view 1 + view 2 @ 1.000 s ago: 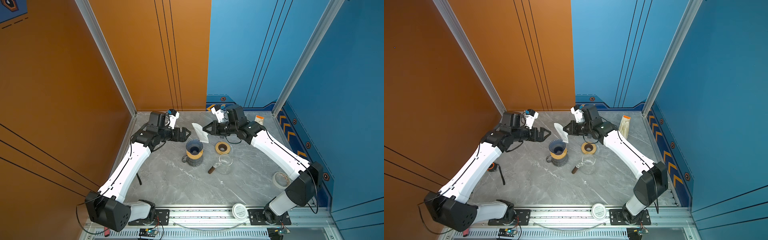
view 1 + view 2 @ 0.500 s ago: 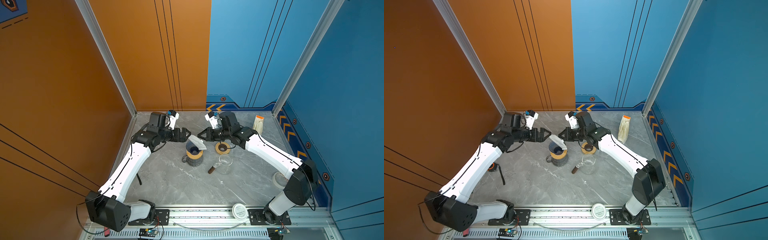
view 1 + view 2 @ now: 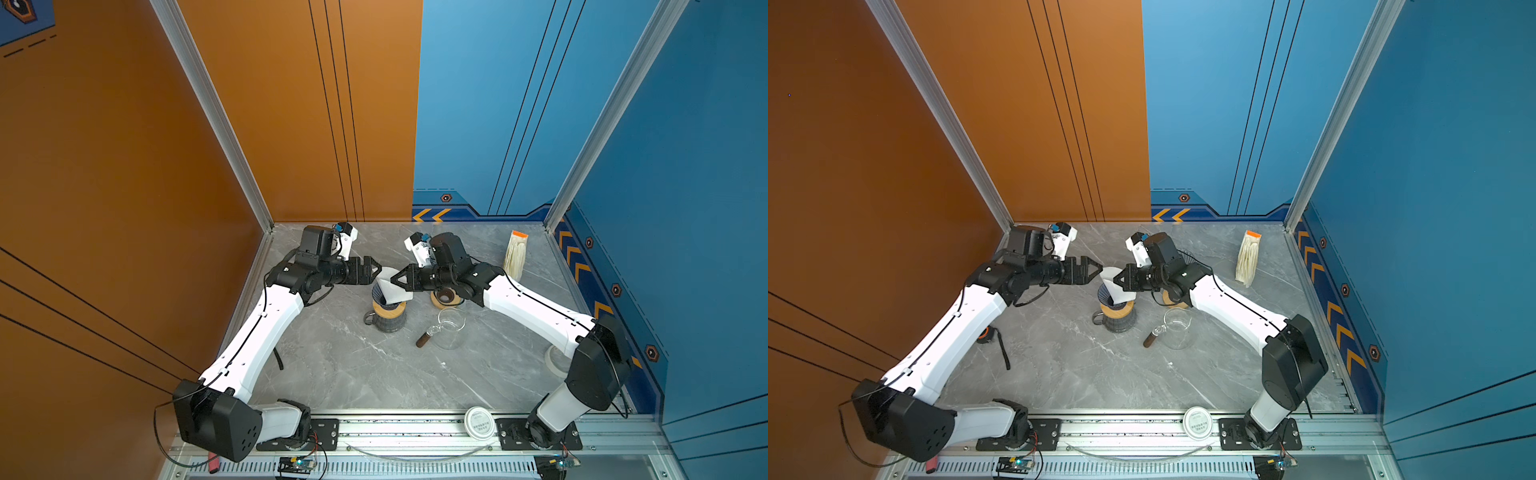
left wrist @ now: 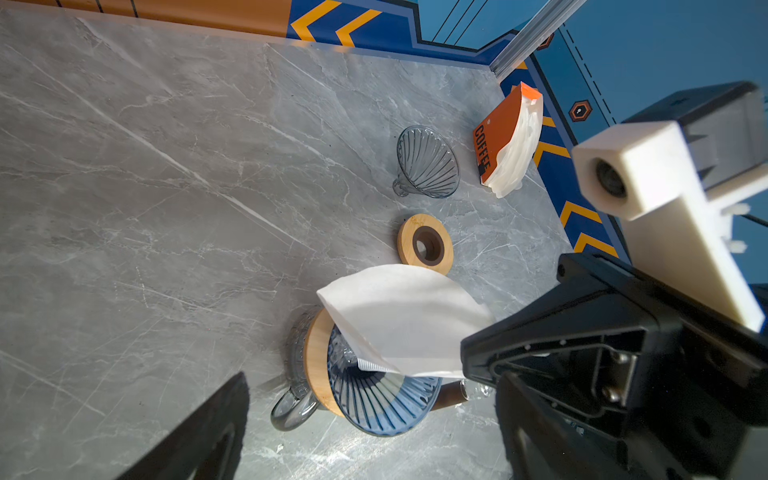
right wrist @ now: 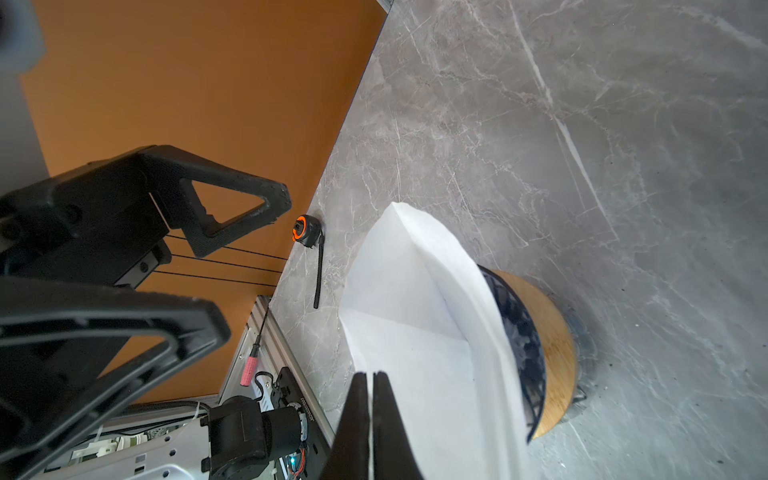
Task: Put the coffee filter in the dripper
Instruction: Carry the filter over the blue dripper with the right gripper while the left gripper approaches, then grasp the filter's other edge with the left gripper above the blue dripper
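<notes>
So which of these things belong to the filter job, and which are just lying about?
Job: coffee filter, blue dripper, right pincer gripping it.
Lying about: spare glass dripper, wooden ring, filter pack, glass pitcher, tape measure.

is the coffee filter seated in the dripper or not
Not seated: only a lower corner of the coffee filter dips into the dripper; the rest leans out over its rim, pinched by the shut right pincer.

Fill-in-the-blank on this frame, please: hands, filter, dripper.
1. The right hand is ____ on the coffee filter.
2. The left hand stands ____, holding nothing.
3. Just below the filter sits the ____ (colour) dripper.
Missing words: shut; open; blue.
</notes>
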Robot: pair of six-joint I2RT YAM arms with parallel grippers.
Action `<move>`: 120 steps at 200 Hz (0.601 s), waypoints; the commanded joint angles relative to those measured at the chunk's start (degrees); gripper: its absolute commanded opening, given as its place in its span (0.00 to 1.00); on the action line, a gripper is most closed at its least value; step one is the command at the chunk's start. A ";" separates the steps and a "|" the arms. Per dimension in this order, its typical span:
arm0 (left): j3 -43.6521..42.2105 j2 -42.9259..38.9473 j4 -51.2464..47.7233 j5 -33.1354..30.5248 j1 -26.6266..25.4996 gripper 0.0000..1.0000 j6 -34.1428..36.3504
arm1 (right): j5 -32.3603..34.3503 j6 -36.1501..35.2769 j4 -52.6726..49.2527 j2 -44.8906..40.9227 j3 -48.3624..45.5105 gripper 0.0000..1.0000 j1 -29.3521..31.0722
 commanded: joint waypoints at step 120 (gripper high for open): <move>-4.90 1.67 0.69 0.19 -0.05 0.81 -8.26 | 0.00 -0.39 0.47 2.70 1.20 0.00 3.75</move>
